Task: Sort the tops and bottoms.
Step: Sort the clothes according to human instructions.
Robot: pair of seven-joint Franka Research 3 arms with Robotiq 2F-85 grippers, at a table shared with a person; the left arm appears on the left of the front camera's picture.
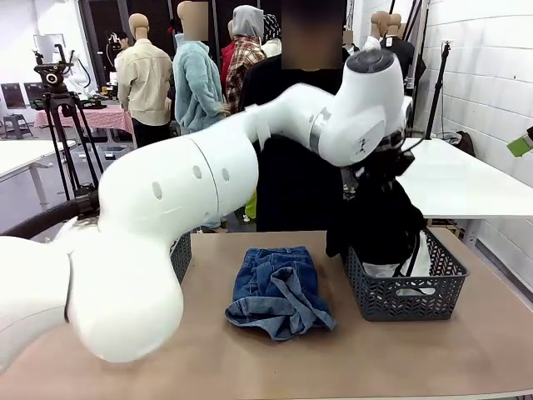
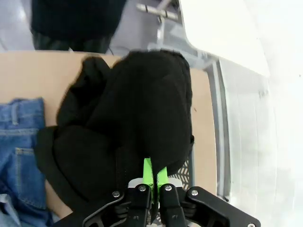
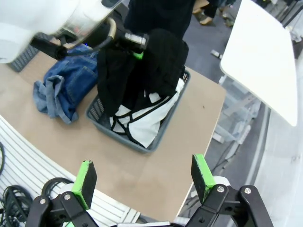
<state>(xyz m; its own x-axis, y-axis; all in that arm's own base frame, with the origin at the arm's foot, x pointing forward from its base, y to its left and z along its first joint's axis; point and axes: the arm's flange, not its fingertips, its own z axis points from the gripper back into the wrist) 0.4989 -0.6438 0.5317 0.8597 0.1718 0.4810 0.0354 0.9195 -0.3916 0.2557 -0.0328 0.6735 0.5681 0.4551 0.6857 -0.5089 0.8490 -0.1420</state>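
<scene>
Left gripper (image 2: 154,172) clenched on black garment (image 2: 142,109) over basket (image 1: 404,296), seemingly to drop it in; right gripper (image 3: 144,177) gapes, idle.

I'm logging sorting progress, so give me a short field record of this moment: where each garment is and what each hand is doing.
left hand: shut on the black garment, which hangs over the grey basket
right hand: open, empty, above the table
white garment with black piping: inside the basket
blue denim garment: crumpled on the table beside the basket
</scene>
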